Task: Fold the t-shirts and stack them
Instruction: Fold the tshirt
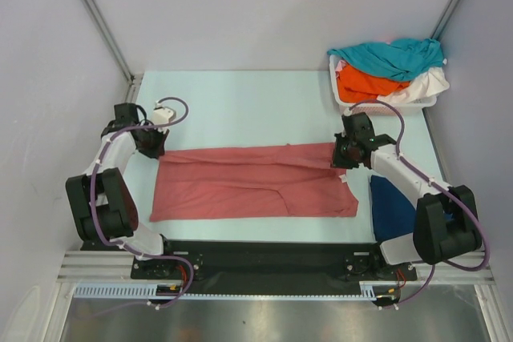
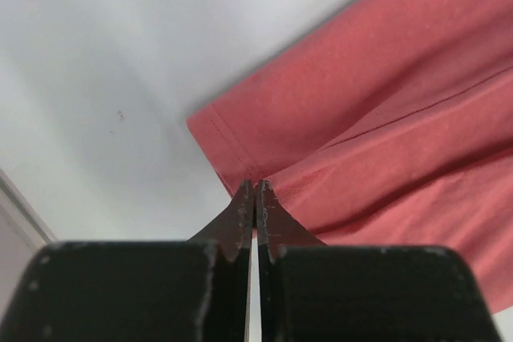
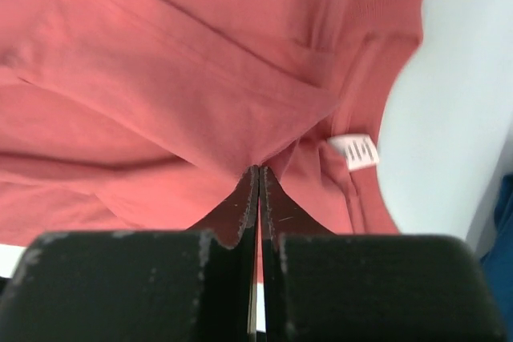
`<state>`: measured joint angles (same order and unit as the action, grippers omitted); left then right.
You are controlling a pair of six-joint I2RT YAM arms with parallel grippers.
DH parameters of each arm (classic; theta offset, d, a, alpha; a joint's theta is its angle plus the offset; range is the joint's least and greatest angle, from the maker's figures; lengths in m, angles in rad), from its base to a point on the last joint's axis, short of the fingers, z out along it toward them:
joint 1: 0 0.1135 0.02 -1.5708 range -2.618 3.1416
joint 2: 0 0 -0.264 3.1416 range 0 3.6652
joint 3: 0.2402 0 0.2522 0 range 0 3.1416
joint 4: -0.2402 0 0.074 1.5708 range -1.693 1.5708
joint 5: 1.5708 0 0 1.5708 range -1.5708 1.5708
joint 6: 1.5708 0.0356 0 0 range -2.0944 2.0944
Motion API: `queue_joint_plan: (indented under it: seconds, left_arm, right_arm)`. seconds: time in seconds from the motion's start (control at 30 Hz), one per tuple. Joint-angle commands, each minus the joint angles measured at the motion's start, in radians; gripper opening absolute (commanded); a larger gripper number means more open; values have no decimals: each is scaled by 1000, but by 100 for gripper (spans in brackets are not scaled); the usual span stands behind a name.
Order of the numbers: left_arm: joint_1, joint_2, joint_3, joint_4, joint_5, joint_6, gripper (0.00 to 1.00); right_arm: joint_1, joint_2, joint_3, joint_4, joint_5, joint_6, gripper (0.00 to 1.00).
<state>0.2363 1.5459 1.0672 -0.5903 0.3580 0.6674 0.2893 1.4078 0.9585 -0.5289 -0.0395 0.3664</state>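
On pale table (image 1: 240, 102), grey walls (image 1: 264, 6) | left end effector (image 2: 255, 186), right end effector (image 3: 258, 172) clamped onto salmon-red t-shirt (image 1: 248, 182)

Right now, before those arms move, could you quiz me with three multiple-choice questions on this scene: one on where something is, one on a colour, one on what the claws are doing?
1. Where is the navy blue shirt? A draped over the left arm; B on the table beside the right arm; C on the floor.
2. Which colour tops the pile in the basket? A teal; B black; C yellow.
3. What are the left claw and right claw doing? A hanging open; B shut on the salmon-red shirt; C shut on the basket.
Answers: 1 B, it lies by that arm's base. 2 A, the teal shirt lies uppermost. 3 B, both wrist views show them pinching its cloth.
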Motion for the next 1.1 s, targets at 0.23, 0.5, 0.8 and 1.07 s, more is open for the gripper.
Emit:
queue_joint_plan:
  seconds: [0.23,0.5,0.8,1.07]
  left_arm:
    - [15,-64,-15,4,-24,119,0]
    - [17,-61,-96,36,-40,166,1]
    - [46,-44,-75,-40,-21,253,28]
    - [120,-64,77,-388,165,436,69]
  right_arm:
    - [5,-66,-29,-22,38,35,0]
    - [7,-55,-110,4,36,74,0]
    - [7,-16,-119,1,70,74,8]
    - [83,-131,25,-145,203,23,56]
